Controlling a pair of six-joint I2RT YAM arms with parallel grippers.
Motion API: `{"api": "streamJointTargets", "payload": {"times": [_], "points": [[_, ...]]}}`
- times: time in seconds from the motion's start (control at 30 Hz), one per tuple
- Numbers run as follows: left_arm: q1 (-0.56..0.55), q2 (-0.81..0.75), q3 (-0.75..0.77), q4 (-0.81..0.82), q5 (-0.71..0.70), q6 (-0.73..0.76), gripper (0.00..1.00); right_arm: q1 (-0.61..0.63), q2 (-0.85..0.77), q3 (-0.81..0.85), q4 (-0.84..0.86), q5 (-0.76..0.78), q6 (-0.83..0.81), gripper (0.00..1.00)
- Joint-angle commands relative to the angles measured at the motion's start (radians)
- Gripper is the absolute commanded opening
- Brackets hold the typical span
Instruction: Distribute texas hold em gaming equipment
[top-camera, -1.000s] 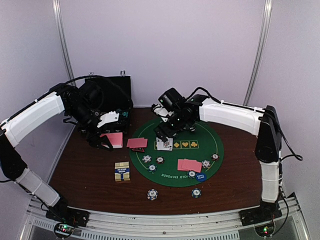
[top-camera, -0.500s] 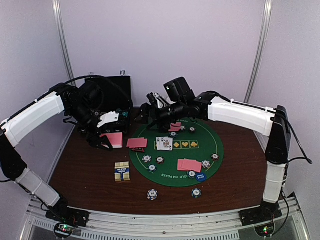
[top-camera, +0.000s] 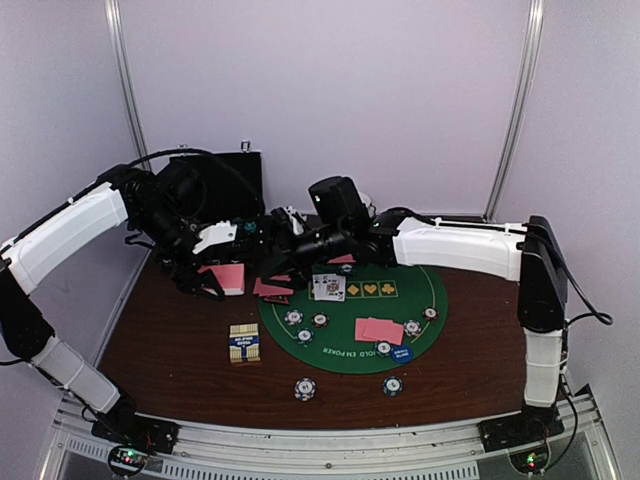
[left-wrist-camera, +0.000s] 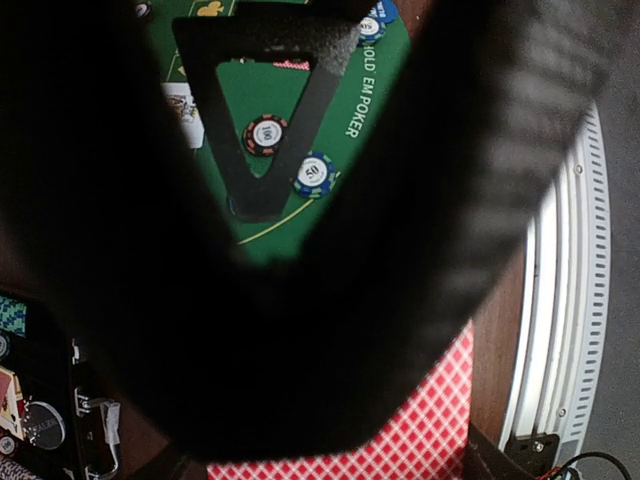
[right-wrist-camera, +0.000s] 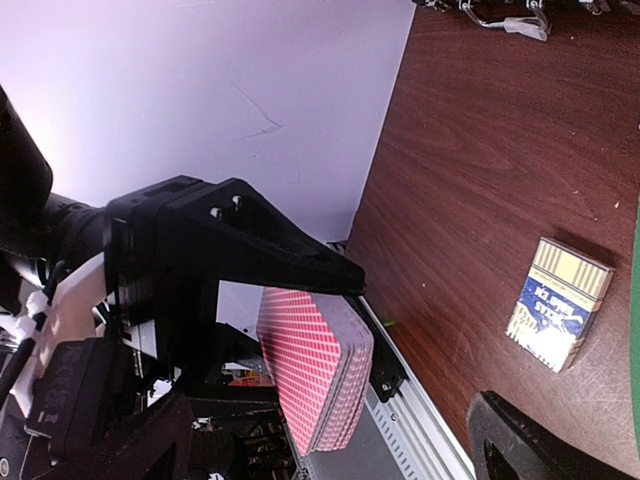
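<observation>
**Card deck clamped in the left gripper, right gripper wide beside it**

The deck of pink-backed cards hangs above the left side of the worktop, clamped between the jaws of the left gripper. The left arm bends in from the left wall, with its wrist turned down in front of the black case. The right arm stretches leftward across the green mat. Its right gripper is spread wide, just beside the deck and not touching it. Face-down cards and striped chips lie on the mat. Two more chips sit on the bare wood near the front. A card box lies left of the mat.
</observation>
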Motion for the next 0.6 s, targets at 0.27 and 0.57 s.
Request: {"api": "streamJointTargets", "payload": {"times": [0.27,0.57], "points": [[0.007,0.002,0.033,0.015,0.021,-0.003,0.24,0.048,0.102,0.016,0.285,-0.051,0.169,0.99],[0.007,-0.001,0.032,0.015,0.020,-0.003,0.24,0.061,0.174,0.034,0.404,-0.061,0.267,0.97]]}}
